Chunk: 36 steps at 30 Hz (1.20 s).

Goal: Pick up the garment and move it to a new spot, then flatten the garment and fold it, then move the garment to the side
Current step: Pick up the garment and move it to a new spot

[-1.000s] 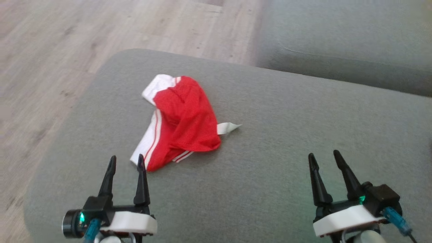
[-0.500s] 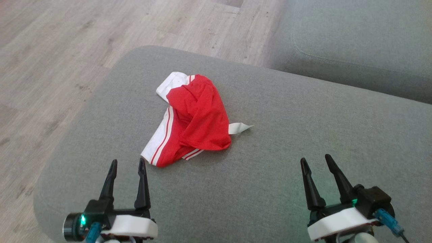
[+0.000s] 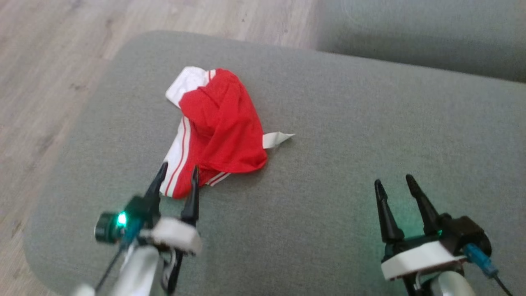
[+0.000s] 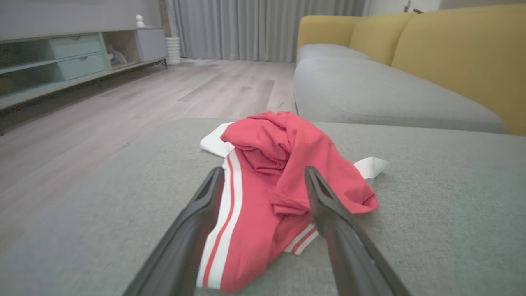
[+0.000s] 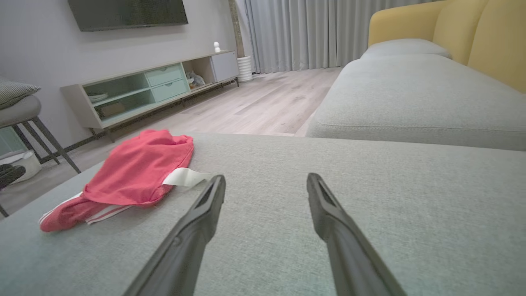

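You're on step one, the pick-up; garment (image 3: 222, 123) lies crumpled left of centre on the ottoman (image 3: 328, 123); left claw (image 3: 180, 165) wide open, straddling its near end, gripping nothing; next: lower, close on cloth; right claw (image 3: 393, 179) open, empty, well apart.

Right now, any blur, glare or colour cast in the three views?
Head view: left pincer and its pale forearm are smeared, right pincer is crisper, and green lamp glow tints the grey cushion beside it. Left wrist view: soft throughout, the red garment washed to pink, near fingers out of focus. Right wrist view: sharpest, even light, no glare.
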{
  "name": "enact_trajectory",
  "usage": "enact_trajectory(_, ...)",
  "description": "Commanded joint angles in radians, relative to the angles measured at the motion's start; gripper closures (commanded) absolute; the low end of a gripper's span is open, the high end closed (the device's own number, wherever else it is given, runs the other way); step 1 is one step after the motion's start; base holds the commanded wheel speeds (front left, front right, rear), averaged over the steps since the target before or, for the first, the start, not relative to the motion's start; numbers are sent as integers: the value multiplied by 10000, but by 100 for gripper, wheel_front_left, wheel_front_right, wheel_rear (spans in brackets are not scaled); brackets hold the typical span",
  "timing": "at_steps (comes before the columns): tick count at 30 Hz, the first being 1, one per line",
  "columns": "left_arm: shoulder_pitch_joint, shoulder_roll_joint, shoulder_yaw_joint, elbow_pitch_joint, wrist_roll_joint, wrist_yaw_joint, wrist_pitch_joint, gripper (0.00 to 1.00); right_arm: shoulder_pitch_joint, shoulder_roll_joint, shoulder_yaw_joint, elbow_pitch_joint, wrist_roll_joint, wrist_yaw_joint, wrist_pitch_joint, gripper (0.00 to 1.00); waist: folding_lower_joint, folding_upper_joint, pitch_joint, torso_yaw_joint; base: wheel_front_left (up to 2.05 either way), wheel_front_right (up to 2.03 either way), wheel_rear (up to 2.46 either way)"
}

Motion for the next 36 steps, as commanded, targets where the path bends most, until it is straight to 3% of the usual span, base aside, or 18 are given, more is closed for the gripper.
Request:
enact_trajectory(1,-1008,145,226,165,40,-99,154,0,-536,-51,114,-333,-174,-7,-108,0,-1,0,381,-269,0,0,0)
enact_trajectory(8,-3223,372,7,2264,-23,-557,1006,0,-915,-51,-37,-370,-350,-7,-109,0,-1,0,1139,-725,0,0,0)
enact_trajectory(18,-4500,511,-145,4178,-317,-816,1290,0,-1320,-51,20,-303,-345,-7,-109,0,-1,0,1659,-1162,0,0,0)
enact_trajectory(19,-4565,491,-145,4309,-393,-841,1271,3,-1340,-51,14,-297,-336,-7,-109,0,-1,0,1668,-1187,0,0,0)
enact_trajectory(20,-4628,464,-150,4430,-487,-872,1249,56,-1357,-51,14,-291,-327,-7,-109,0,-1,0,1672,-1215,0,0,0)
enact_trajectory(21,-4688,438,-197,4515,-561,-907,1192,100,-1371,-51,16,-284,-320,-7,-109,0,-1,0,1667,-1247,0,0,0)
enact_trajectory(28,-4937,397,-618,4368,-853,-1006,358,100,-1417,-51,60,-205,-187,-7,-109,0,-1,0,1367,-1534,0,0,0)
enact_trajectory(36,-5173,675,-1610,2565,-1404,-1019,-50,100,-1275,-51,216,-78,257,-7,-109,0,-1,0,578,-2183,0,0,0)
